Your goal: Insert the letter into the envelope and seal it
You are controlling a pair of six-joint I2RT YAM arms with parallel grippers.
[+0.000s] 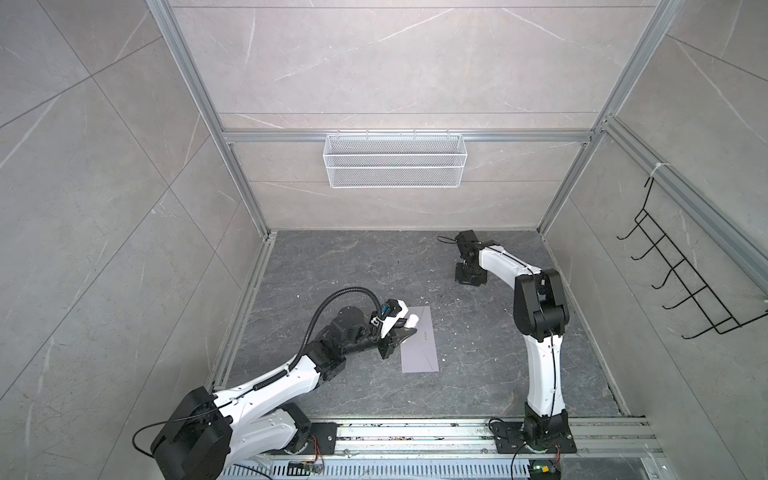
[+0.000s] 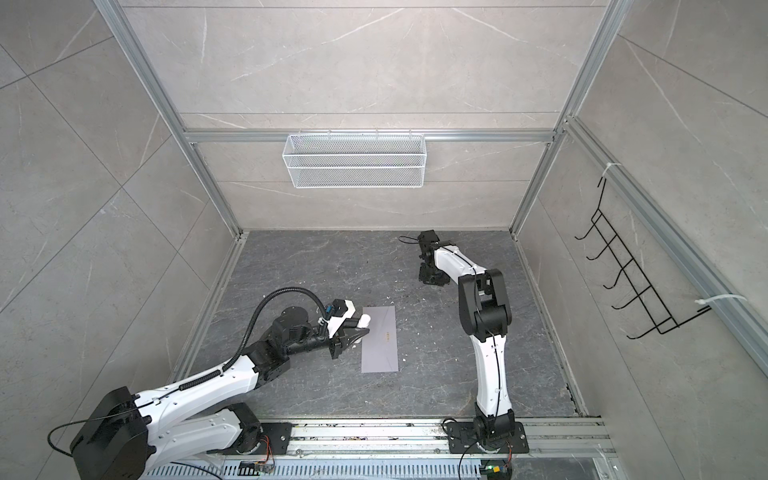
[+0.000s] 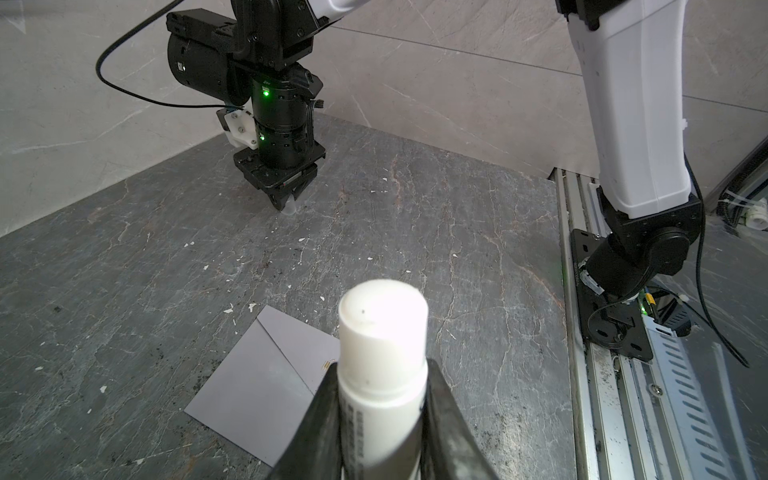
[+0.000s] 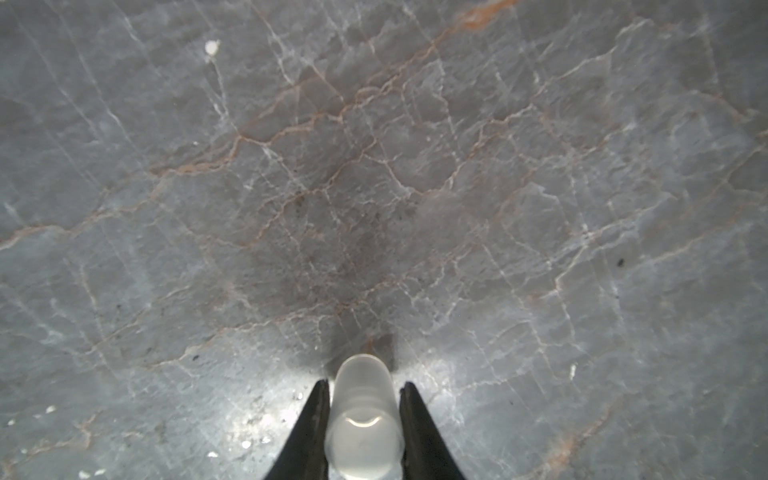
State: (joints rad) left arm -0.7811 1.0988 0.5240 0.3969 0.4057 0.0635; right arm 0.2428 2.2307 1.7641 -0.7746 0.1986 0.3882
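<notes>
lavender-grey envelope (image 1: 419, 353) lies flat, flap (image 3: 303, 347) seemingly closed, small orange mark (image 1: 427, 335).

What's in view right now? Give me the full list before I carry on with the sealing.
envelope: one, pale lavender-grey, flat on the table near the middle
letter: none in view
glue stick: one, white, held over the envelope's edge
cap: one, translucent, held at the table's far side
wire basket: one, white, hung on the back rail
hook rack: one, black, on the right-hand wall
table: one, dark grey, marbled
left gripper: one, black fingers, shut on the glue stick
right gripper: one, black fingers, shut on the cap
arms: two, white and black, based at the front rail
</notes>
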